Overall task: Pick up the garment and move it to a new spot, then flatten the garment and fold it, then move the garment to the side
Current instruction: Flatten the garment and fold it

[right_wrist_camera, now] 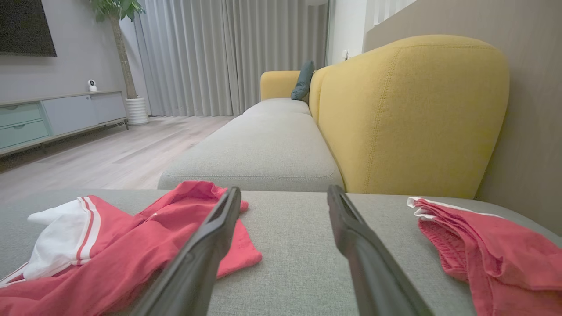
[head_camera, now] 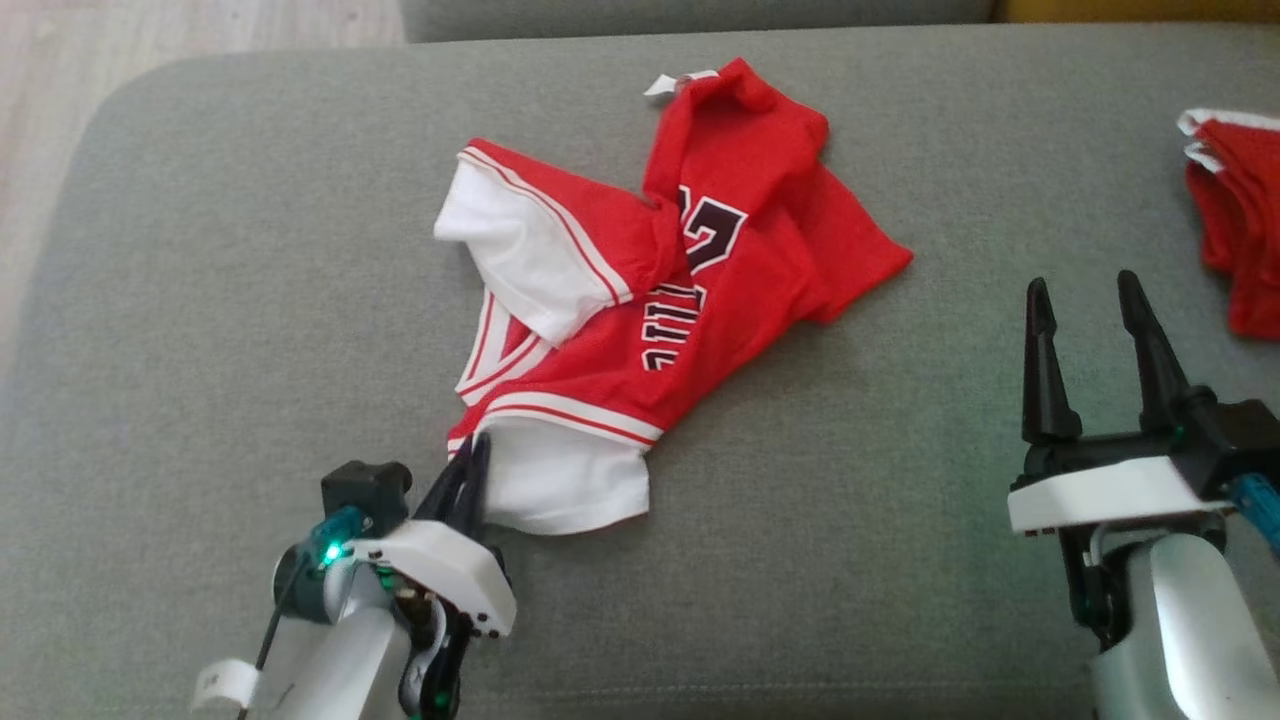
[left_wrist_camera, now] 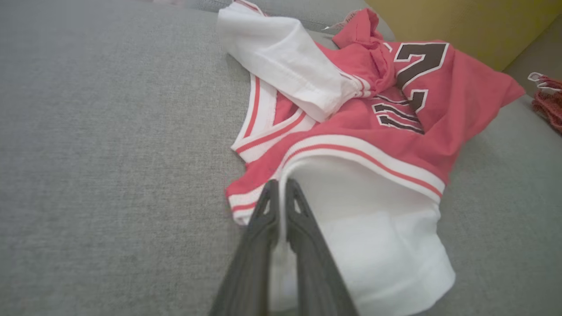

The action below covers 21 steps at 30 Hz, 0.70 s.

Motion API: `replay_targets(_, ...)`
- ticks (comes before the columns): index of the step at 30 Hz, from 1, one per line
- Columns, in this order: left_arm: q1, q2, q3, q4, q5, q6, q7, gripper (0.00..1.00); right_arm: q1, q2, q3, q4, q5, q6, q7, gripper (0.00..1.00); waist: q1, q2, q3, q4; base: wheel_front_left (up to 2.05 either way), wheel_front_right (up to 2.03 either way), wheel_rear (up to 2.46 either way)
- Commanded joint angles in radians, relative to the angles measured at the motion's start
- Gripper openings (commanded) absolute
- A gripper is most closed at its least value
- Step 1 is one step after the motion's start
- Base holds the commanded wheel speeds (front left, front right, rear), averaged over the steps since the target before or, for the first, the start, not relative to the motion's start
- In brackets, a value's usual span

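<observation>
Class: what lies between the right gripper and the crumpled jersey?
Just bare grey cushion separates the right gripper from the jersey, seen in the head view.

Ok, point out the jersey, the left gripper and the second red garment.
jersey (head_camera: pixel 790 235): head view, red body beside the number.
left gripper (head_camera: pixel 472 448): head view, between fingertips pinching the jersey's white sleeve.
second red garment (head_camera: pixel 1238 225): head view, red cloth at the right edge.

Head looks down on cushion; wrists low, close; all apparently share garment.
</observation>
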Motion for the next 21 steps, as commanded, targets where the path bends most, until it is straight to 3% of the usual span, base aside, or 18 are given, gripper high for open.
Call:
replay_targets(1, -0.048, 0.017, 0.035, -0.010, 0.000, -0.007, -0.013, 0.00, -0.018, -0.003, 0.028, -0.041, 0.010, 0.007, 0.003, 1.00, 0.0001, 0.0000, 0.012, -0.013, 0.00, 0.00, 0.00)
replay_targets(11, -0.215, 0.059, 0.089, 0.028, 0.039, 0.015, -0.044, 0.00, -0.032, -0.003, 0.026, -0.071, 0.017, 0.007, -0.001, 1.00, 0.0001, 0.0000, 0.081, -0.054, 0.00, 0.00, 0.00)
replay_targets(18, -0.280, 0.065, 0.094, 0.085, 0.059, 0.002, -0.046, 0.00, -0.044, -0.003, 0.035, -0.058, 0.027, 0.007, -0.006, 1.00, 0.0001, 0.0000, 0.108, -0.068, 0.00, 0.00, 0.00)
replay_targets(20, -0.281, 0.058, 0.100, 0.090, 0.061, 0.000, -0.046, 0.49, -0.045, -0.003, 0.036, -0.051, 0.027, 0.007, -0.008, 1.00, 0.0001, 0.0000, 0.109, -0.067, 0.00, 0.00, 0.00)
replay_targets(21, -0.279, 0.054, 0.106, 0.087, 0.060, 0.000, -0.046, 1.00, -0.045, -0.003, 0.035, -0.048, 0.027, 0.007, -0.009, 1.00, 0.0001, 0.0000, 0.108, -0.065, 0.00, 0.00, 0.00)
